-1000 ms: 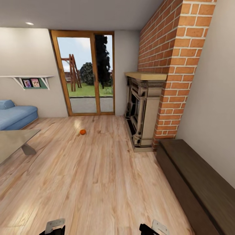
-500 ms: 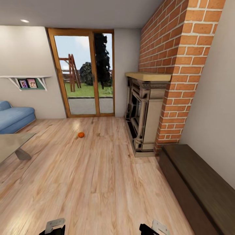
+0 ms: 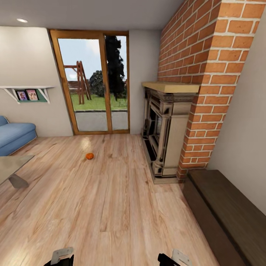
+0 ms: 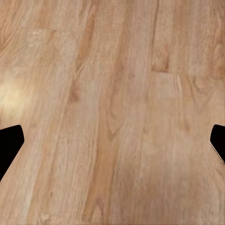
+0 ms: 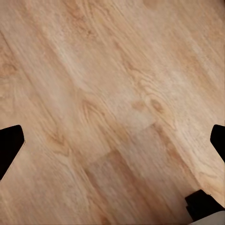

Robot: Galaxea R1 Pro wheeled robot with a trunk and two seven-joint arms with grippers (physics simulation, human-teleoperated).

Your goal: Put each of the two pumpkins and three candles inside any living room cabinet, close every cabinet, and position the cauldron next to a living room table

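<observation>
Head view: pumpkin [image 3: 89,156] on floor [image 3: 111,207], centre-left of frame; cabinet [image 3: 229,210] lower right, shut. Drive straight at pumpkin, stop short.
Left wrist view: left gripper [image 4: 112,143] jaws apart, empty.
Right wrist view: right gripper [image 5: 112,143] jaws apart, empty.

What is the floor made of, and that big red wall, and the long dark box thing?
The floor looks like pale varnished wood planks: grain and board seams show. The wall looks like red brick with pale mortar lines. The cabinet seems to be dark brown matt wood, with faint grain.
</observation>
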